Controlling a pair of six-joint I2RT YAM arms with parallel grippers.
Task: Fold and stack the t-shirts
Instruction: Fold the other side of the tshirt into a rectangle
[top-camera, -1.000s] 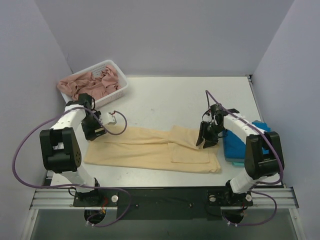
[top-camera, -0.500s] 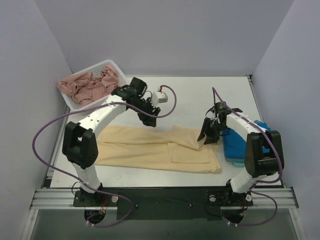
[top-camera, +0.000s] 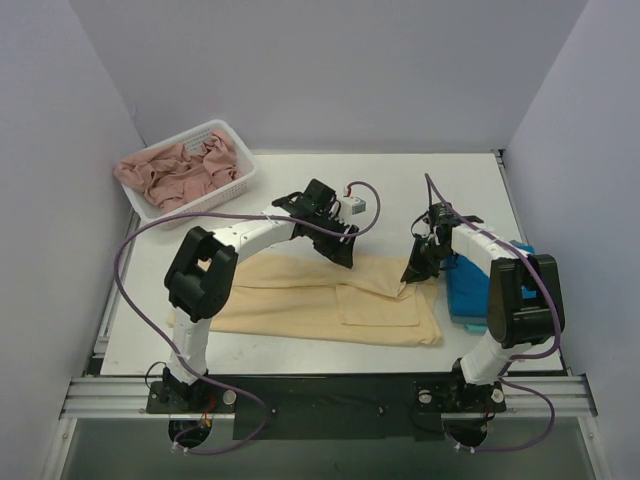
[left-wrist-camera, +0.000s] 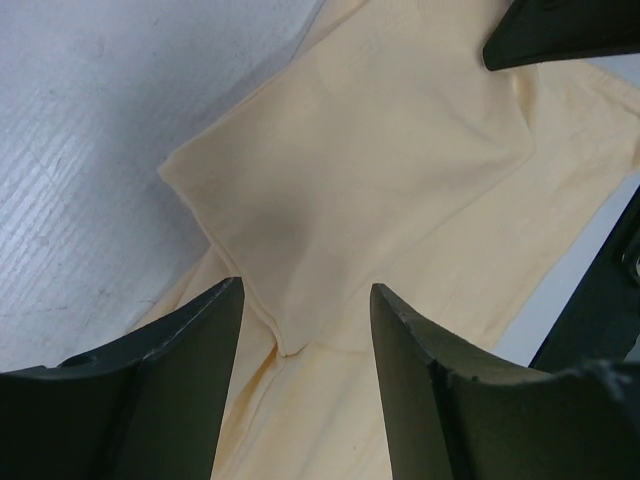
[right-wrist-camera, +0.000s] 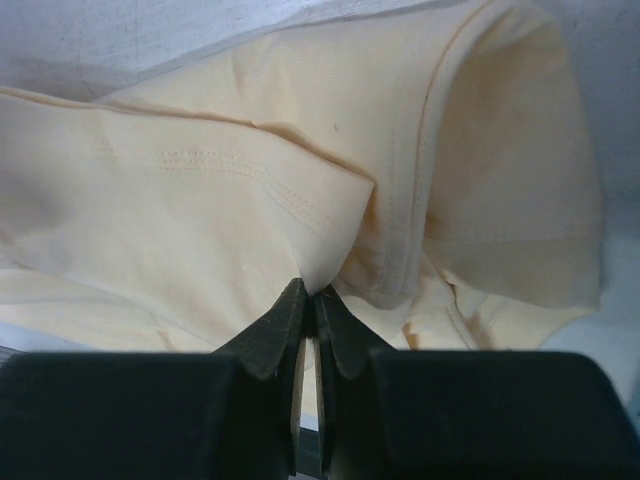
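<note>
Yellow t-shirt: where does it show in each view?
Top external: yellow t-shirt lies flat on the table's near half.
Left wrist: fills centre and right, beyond the open left gripper.
Right wrist: fills the frame.
Shared landmark: right gripper pinching its edge; probably the dark tip top right in left wrist.

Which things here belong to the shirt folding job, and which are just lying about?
Job: yellow shirt; blue shirt; left gripper, open over the yellow shirt; right gripper, pinching the yellow shirt; basket; pink cloth inside it.
Lying about: nothing.
</note>
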